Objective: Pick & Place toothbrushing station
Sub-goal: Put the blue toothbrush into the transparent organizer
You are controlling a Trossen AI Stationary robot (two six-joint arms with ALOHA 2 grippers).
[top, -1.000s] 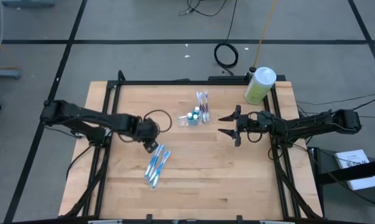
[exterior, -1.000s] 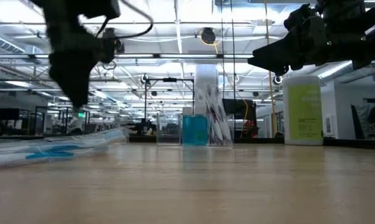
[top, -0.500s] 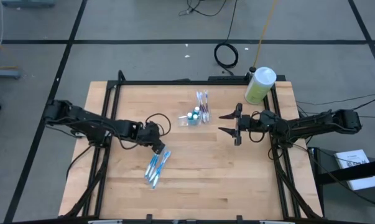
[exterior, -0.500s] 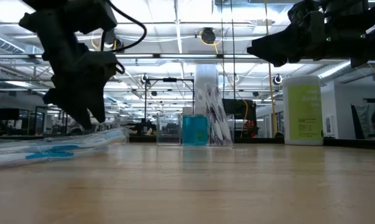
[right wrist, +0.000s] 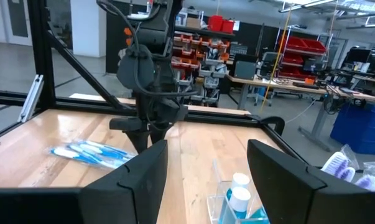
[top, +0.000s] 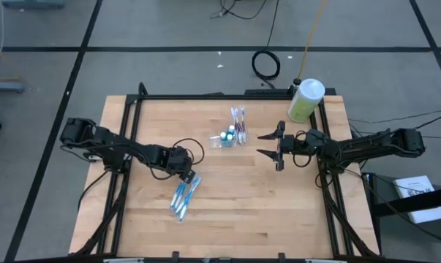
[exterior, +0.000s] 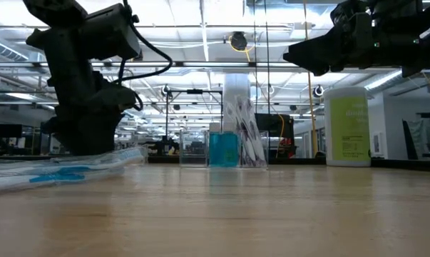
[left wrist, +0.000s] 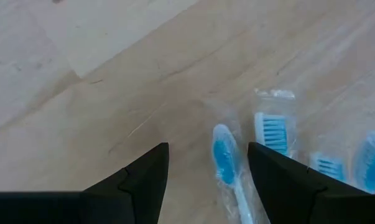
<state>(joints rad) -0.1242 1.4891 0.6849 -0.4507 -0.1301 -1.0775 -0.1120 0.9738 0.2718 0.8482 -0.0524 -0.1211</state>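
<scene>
Near the lower left of the overhead frame, the left tool (top: 189, 174) hangs low over the top end of a loose bundle of wrapped toothbrushes (top: 183, 194), its dark fingers apart and holding nothing; its wrist picture shows a blue-and-white brush head (left wrist: 224, 151) in crinkled clear film lying between the two fingertips, which suggests it is lined up to close on that brush. The brushes lie flat and slightly fanned on the pale wooden desk (top: 227, 212), whose grain is smooth and matte. Up toward the centre top of the overhead frame sits the toothbrushing station (top: 226, 139), a small colourless see-through plastic tray with something teal standing in it, and upright purple-tinted brushes (top: 238, 123) just beside it, well apart from the bundle. Right of centre, the right tool (top: 268, 145) waits above the desk with its fingers spread wide, pointing at the tray, likely ready to steady or receive. A round green bottle with a white cap (top: 306, 100) stands at the upper right corner.
</scene>
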